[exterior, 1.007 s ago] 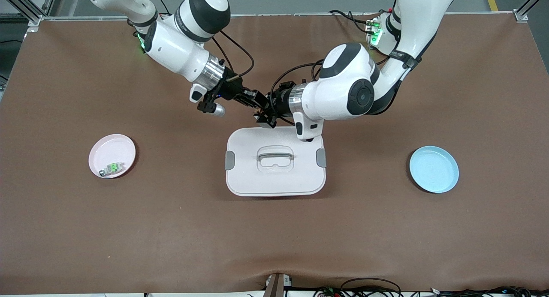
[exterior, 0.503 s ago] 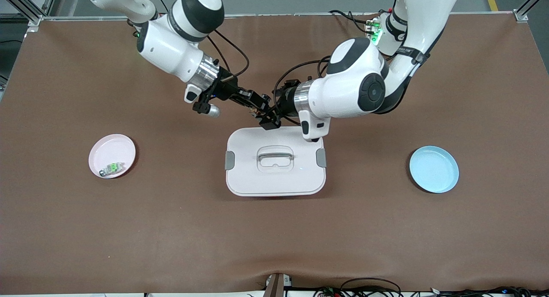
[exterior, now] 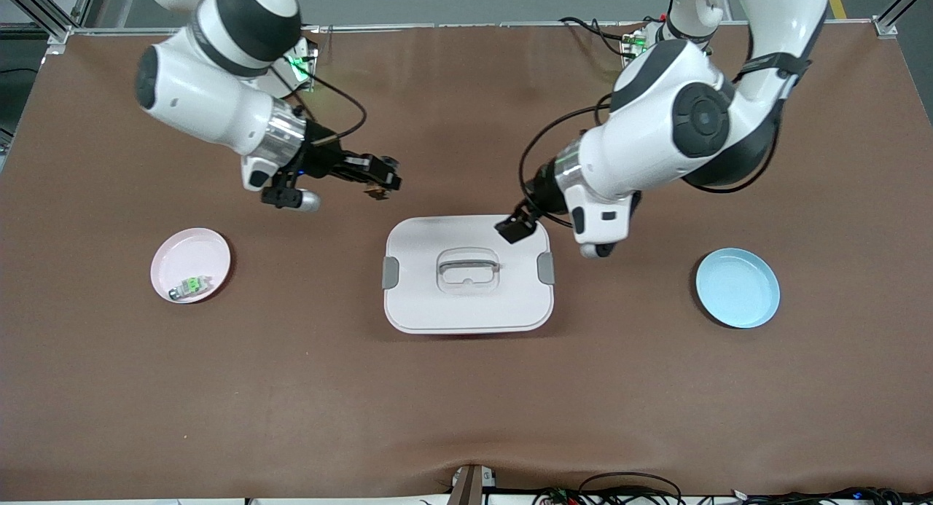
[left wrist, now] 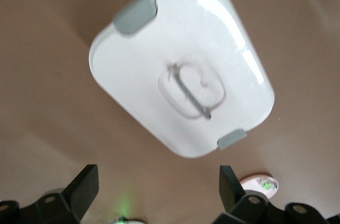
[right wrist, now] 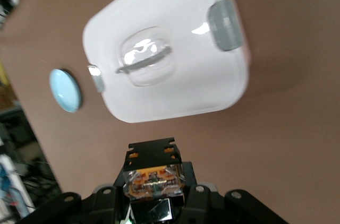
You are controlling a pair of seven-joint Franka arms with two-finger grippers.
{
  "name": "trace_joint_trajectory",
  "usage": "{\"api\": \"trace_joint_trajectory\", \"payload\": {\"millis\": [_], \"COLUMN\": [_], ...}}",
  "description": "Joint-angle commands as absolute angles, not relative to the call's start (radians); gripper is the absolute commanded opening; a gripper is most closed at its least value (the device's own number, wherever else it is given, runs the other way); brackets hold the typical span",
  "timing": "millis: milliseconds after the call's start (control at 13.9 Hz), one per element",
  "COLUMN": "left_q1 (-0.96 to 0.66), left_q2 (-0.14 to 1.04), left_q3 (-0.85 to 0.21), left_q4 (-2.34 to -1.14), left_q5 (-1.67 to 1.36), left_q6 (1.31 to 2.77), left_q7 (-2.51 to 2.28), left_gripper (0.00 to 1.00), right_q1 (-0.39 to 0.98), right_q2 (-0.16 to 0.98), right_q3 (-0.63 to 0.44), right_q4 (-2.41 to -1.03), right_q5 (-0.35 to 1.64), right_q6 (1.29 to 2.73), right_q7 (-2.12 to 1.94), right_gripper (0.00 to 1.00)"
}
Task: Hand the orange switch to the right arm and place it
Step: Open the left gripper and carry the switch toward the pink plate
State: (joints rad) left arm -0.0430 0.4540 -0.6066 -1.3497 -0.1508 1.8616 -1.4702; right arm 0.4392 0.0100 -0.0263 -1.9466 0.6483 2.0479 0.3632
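Orange switch (right wrist: 154,180) clamped in right gripper (exterior: 380,181), left gripper (left wrist: 156,189) agape.

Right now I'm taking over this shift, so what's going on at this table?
The right gripper is shut on the orange switch, up over the bare table near the white lidded box. The left gripper hangs open and empty over that box's edge. A pink plate holds a green part; the blue plate is empty.

I see even, bright overhead light in the front view, with soft short shadows under the white container (exterior: 467,274) and both plates. Both wrist views are softly blurred; glare streaks cross the container lid (left wrist: 183,70). The brown table (exterior: 466,403) looks washed out there.
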Motion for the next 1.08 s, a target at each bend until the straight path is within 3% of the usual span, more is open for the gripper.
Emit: {"api": "trace_joint_trajectory", "payload": {"millis": [0,216,647,1007], "left_q1": [0.017,0.054,0.141,0.235], "left_q2": [0.439,0.42,0.373,0.338], "left_q3": [-0.604,-0.604,-0.604,-0.606], "left_q4": [-1.347,-1.351,-1.351,-1.353], "left_q5": [-0.045,0.131,0.276,0.276], "left_q6": [1.778,1.729,1.697,1.686], "left_q7": [-1.347,-1.227,-0.918,-0.669], "left_gripper": [1.0,1.0,1.0,1.0], "right_q1": [0.32,0.206,0.083,-0.023], "right_q2": [0.009,0.014,0.024,0.072], "right_q3": [-0.012,-0.014,-0.012,-0.012], "right_q4": [-1.887,-1.894,-1.894,-1.948], "right_q5": [0.511,0.382,0.025,-0.058], "right_q6": [1.883,1.839,1.853,2.011], "right_q7": [0.162,-0.269,-0.67,-1.01], "right_gripper": [0.11,0.11,0.11,0.11]}}
